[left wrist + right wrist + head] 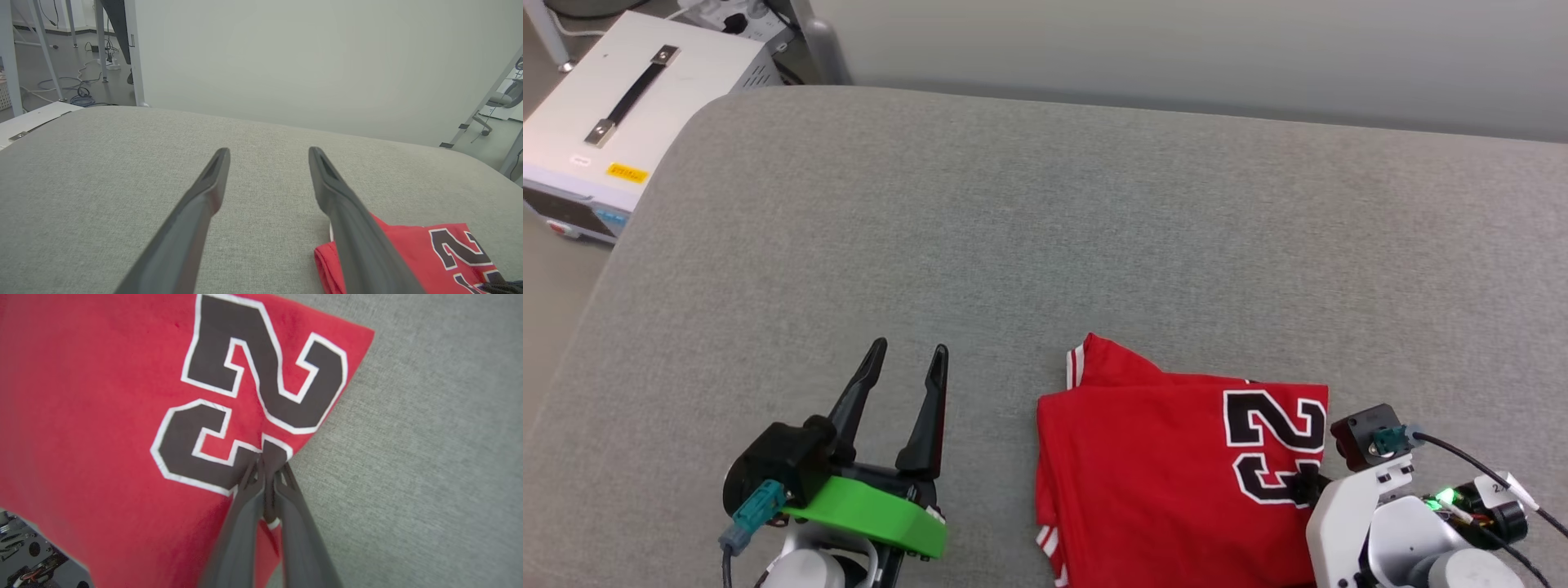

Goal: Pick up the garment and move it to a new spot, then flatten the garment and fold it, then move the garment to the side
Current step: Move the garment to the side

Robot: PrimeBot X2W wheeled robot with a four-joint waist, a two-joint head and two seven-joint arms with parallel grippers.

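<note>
Pinching the garment (1143, 457) at the edge farthest from the left tool (908, 351), the right tool (267, 461) grips cloth at the black numerals, fingers pressed together on it. The garment lies as a compact folded rectangle on the grey counter (1045, 204), just right of the left tool, which hovers spread and empty. Folding looks done, so this is probably the move to the side. That calls for a gentle lift or drag that keeps the folds together.
</note>
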